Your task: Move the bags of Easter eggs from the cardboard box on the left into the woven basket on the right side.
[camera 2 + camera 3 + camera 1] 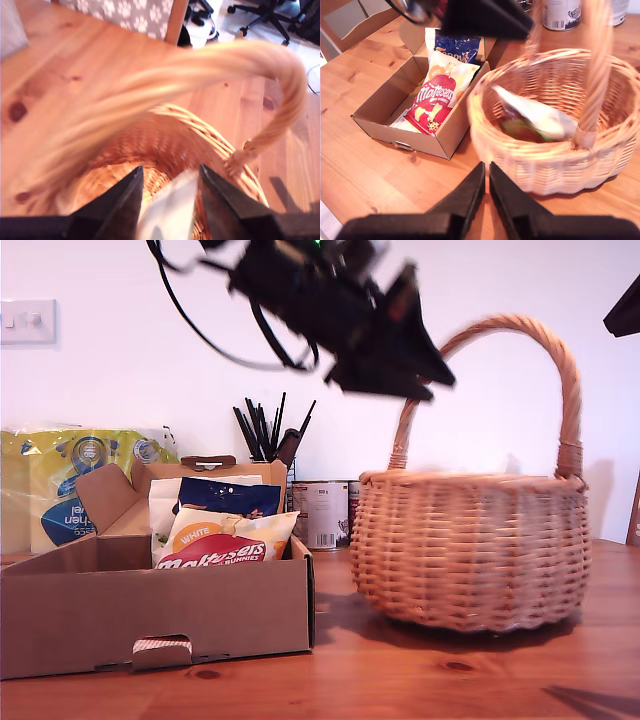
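Note:
The white bag with a brown-green picture [535, 117] lies inside the woven basket [545, 165], and it shows blurred [167, 215] between the fingers of my first gripper [170, 175]. That gripper [430, 385] hangs open and motion-blurred over the basket [470, 550], near its arched handle [280, 90]. The cardboard box [150, 610] at the exterior view's left holds a Maltesers Bunnies bag [225, 540] [434, 97] and a dark blue bag [225, 497] [457, 45]. My second gripper [485, 182] is shut on nothing, in front of the basket, high over the table.
A yellow-and-blue towel pack [70, 490] stands behind the box. Metal tins [325, 512] and black utensils [270, 430] stand between box and basket at the back. A dark arm part [625, 310] shows at the exterior view's top right. The wooden table [400, 670] carries everything.

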Controlling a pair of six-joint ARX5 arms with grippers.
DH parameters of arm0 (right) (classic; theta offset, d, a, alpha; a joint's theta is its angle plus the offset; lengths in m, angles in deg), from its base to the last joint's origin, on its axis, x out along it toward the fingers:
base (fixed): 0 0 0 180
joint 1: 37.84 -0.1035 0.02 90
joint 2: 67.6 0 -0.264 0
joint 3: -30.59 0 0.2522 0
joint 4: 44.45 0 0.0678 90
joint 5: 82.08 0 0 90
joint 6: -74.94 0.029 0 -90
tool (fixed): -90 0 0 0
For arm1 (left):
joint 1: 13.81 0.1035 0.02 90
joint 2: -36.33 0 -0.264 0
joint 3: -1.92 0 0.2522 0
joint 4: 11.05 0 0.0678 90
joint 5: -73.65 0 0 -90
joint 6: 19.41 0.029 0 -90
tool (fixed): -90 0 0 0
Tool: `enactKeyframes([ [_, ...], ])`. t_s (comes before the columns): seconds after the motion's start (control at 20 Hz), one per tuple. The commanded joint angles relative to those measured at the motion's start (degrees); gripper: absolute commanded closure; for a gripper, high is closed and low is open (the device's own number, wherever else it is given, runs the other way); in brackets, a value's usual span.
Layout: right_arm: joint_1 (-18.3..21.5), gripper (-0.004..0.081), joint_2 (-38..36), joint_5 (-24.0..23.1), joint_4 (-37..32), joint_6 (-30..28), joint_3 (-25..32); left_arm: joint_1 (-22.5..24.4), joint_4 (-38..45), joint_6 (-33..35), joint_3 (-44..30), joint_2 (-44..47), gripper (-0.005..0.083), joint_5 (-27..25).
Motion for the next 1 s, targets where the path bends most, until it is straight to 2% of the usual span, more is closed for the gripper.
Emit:
enactKeyframes([
  [0.0, -0.24, 0.0783, -0.02, 0.42, -0.13, -0.17, -0.68, 0.11, -1.7, -0.09, -0.22, 1.75, 0.045, -1.01],
  [0.1, -0.24, 0.0783, -0.02, 0.39, -0.11, -0.17, -0.68, 0.37, -5.4, 0.2, -0.22, 3.08, 0.046, -2.21],
  [0.15, -0.24, 0.0783, -0.02, 0.39, -0.11, -0.17, -0.68, 0.74, -7.74, 0.31, -0.22, 3.82, 0.0513, -2.64],
  [0.2, -0.24, 0.0783, -0.02, 0.39, -0.09, -0.17, -0.68, 1.07, -10.34, 0.37, -0.22, 4.57, 0.0625, -3.26],
  [0.25, -0.24, 0.0783, -0.02, 0.39, -0.04, -0.17, -0.68, 1.57, -13.4, 2.4, -0.22, 5.18, 0.0784, -3.56],
  [0.35, -0.24, 0.0783, -0.02, 0.39, 0.0, -0.17, -0.68, 2.62, -17.44, 6.78, -0.28, 6.32, 0.0797, -5.57],
  [0.45, -0.24, 0.0783, -0.02, 0.39, 0.17, -0.17, -0.68, 3.8, -20.02, 8.31, -0.63, 7.85, 0.0797, -7.32],
  [0.6, -0.24, 0.0783, -0.02, 0.39, 0.24, -0.17, -0.68, 6.62, -16.35, 8.28, -6.75, 12.81, 0.0797, -7.58],
  [0.75, -0.24, 0.0783, -0.02, 0.39, 0.24, -0.17, -0.68, 10.43, -8.66, 7.39, -18.43, 20.04, 0.0797, -7.78],
  [0.9, -0.24, 0.0783, -0.02, 0.37, 0.26, -0.2, -0.68, 15.82, 3.23, 7.34, -33.79, 28.98, 0.0797, -7.54],
  [0.95, -0.24, 0.0783, -0.02, 0.37, 0.26, -0.22, -0.68, 17.73, 7.02, 7.39, -38.51, 31.91, 0.0797, -6.05],
])
